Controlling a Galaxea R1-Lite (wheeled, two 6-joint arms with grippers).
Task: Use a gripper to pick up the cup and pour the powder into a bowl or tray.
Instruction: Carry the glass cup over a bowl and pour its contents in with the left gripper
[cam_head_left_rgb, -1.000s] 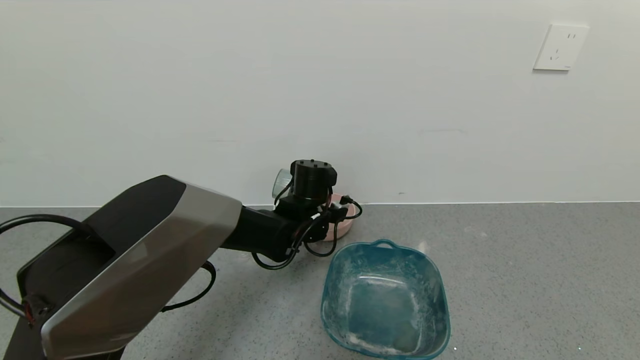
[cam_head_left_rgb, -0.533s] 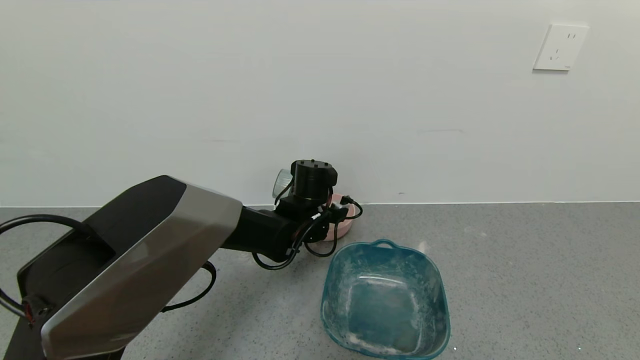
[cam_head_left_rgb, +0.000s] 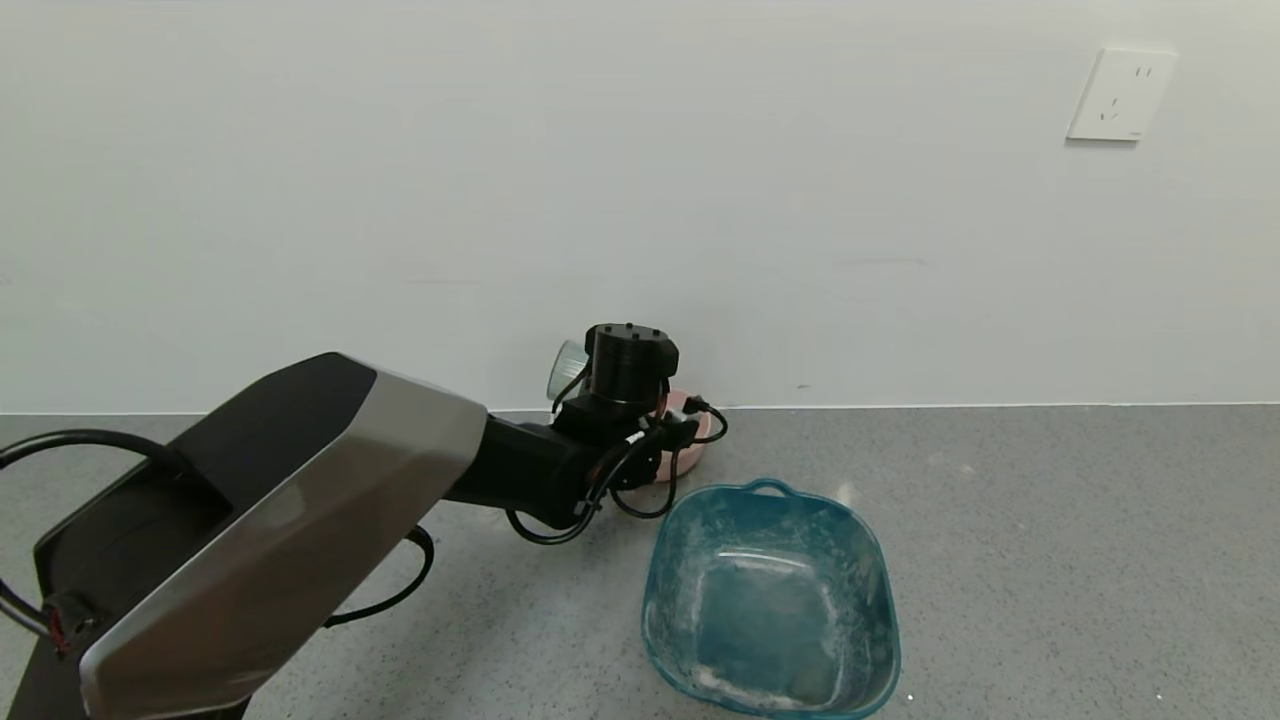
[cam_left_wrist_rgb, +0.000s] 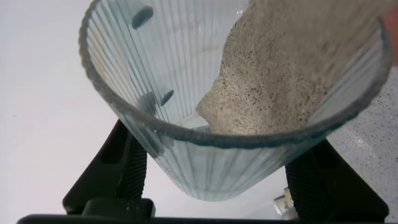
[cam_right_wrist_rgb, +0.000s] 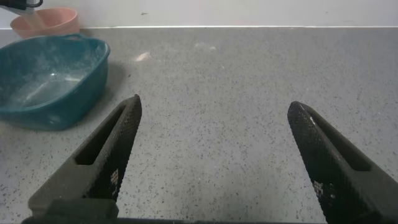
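My left gripper (cam_head_left_rgb: 598, 388) is shut on the ribbed clear cup (cam_head_left_rgb: 566, 364) and holds it tipped on its side above the pale pink bowl (cam_head_left_rgb: 692, 456) by the wall. In the left wrist view the cup (cam_left_wrist_rgb: 205, 168) sits between the black fingers (cam_left_wrist_rgb: 127, 171), and the grey-white powder (cam_left_wrist_rgb: 280, 81) lies heaped along its lower side up to the rim. The teal tray (cam_head_left_rgb: 680, 560), smeared with white dust, stands just in front of the bowl. My right gripper (cam_right_wrist_rgb: 214, 149) is open and empty over bare table top, away from the tray (cam_right_wrist_rgb: 50, 81) and the bowl (cam_right_wrist_rgb: 46, 22).
The surface is grey speckled stone that ends at a white wall close behind the bowl. A wall socket (cam_head_left_rgb: 1120, 95) is high on the right. My left arm's silver-and-black shell (cam_head_left_rgb: 280, 540) fills the lower left of the head view.
My left gripper, with the cup in it, has barely moved over the pink bowl. The tray and bowl have not moved.
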